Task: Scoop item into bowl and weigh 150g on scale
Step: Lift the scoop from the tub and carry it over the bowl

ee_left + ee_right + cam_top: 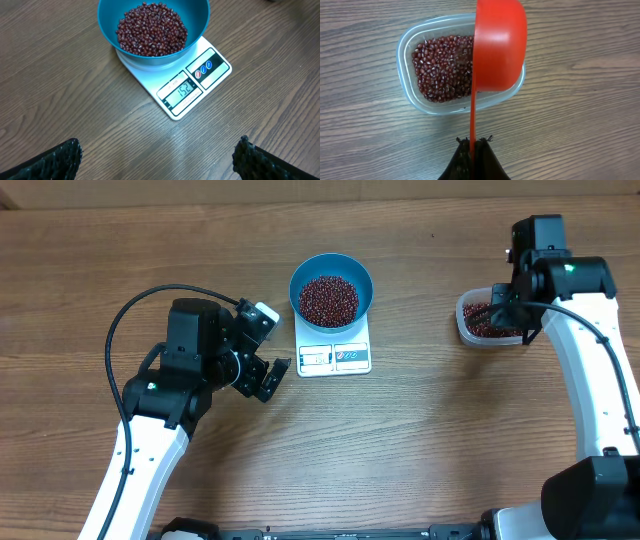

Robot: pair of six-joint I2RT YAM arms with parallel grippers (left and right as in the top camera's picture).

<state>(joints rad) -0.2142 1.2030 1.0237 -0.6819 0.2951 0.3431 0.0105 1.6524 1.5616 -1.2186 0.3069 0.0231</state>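
The teal bowl stands on the white scale and holds a heap of dark red beans. The scale's display reads 152. My left gripper hovers open just left of the scale, with only bare table between its fingertips. My right gripper is shut on the thin handle of an orange-red scoop. The scoop hangs on edge, its back to the camera, over the right part of a clear tub of beans.
Both arms' white links reach in from the near edge, left and right. A black cable loops over the left arm. Bare wood lies between the scale and the tub.
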